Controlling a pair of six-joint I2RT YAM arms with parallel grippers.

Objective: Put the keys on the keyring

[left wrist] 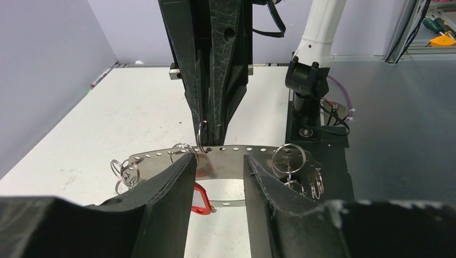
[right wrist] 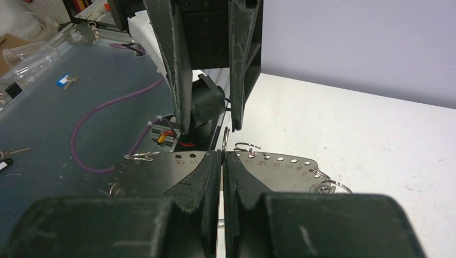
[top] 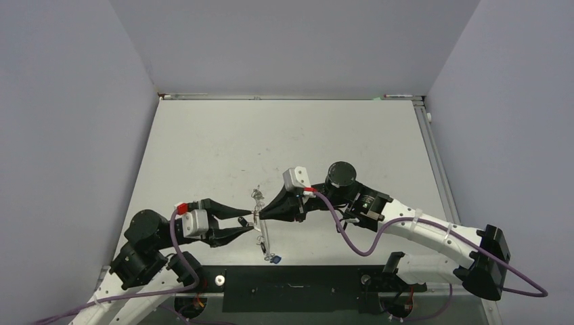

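Observation:
The keyring (left wrist: pixel 231 158) is a flat grey metal band with a row of numbered holes, held up on edge in the air above the table's front in the top view (top: pixel 261 227). Small split rings (left wrist: pixel 125 172) hang from its holes, along with a red tag (left wrist: pixel 201 200) and a blue tag (top: pixel 275 258). My right gripper (right wrist: pixel 222 153) reaches from the right and is shut on one small split ring (right wrist: pixel 226 137) at the band's top edge. My left gripper (left wrist: pixel 219 158) faces it from the left, its jaws apart on either side of the band's middle, clamping nothing. Key blades are mostly hidden.
The two arms meet over the table's front centre (top: pixel 260 217). A black base plate (top: pixel 291 288) runs along the near edge. Off the table, the right wrist view shows a purple cable (right wrist: pixel 102 115), a clear container (right wrist: pixel 29 56) and a loose blue-tagged key (right wrist: pixel 64 80).

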